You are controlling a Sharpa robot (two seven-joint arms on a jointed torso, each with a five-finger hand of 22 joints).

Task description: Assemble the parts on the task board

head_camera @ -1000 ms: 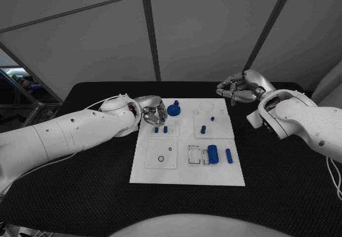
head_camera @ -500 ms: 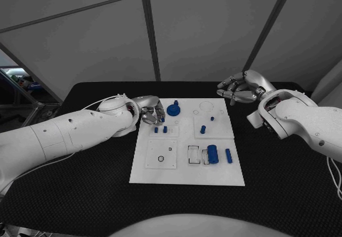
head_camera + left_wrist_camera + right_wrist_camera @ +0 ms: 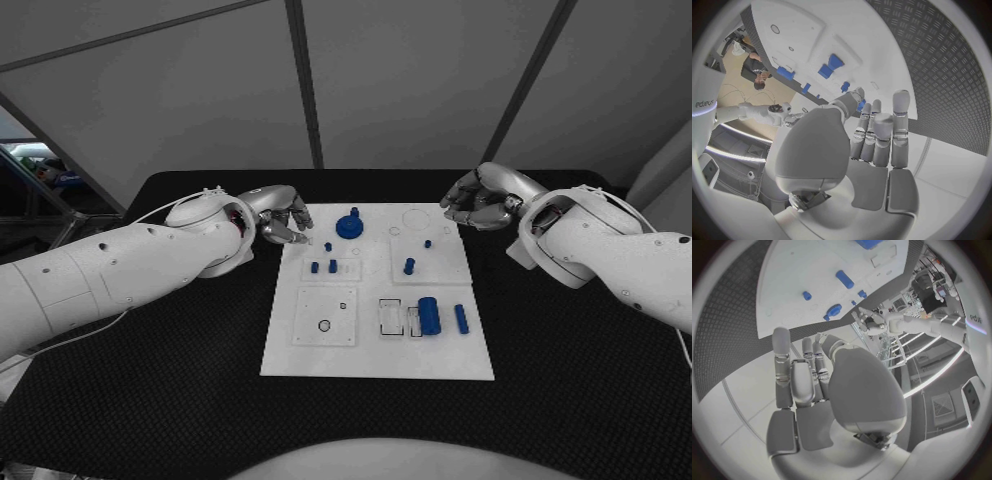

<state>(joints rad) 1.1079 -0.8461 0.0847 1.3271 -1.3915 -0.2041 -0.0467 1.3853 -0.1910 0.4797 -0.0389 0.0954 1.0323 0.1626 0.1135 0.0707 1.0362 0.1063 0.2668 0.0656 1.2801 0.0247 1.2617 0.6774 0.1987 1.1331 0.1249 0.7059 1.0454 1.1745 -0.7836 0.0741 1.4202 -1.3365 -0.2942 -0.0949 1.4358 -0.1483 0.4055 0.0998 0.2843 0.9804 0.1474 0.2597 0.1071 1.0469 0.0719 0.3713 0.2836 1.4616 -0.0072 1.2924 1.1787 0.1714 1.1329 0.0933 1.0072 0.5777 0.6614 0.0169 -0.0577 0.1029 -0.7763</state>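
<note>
On the black table (image 3: 173, 400), backed by grey wall panels (image 3: 404, 80), the white task board (image 3: 378, 355) lies at the middle. Eight blue parts sit on it — one knobbed piece (image 3: 349, 224), one thick cylinder (image 3: 428, 314), six small pegs. The left hand (image 3: 283, 215) and right hand (image 3: 477, 200) hover at the board's far corners, fingers curled inward, holding nothing.

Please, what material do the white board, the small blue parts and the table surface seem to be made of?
The board looks like matte white plastic: flat, even, with no glare. The blue parts, such as the thick cylinder, seem to be smooth plastic of one solid colour. The table seems to carry a black rubbery or woven mat, since a fine textured pattern shows.
</note>
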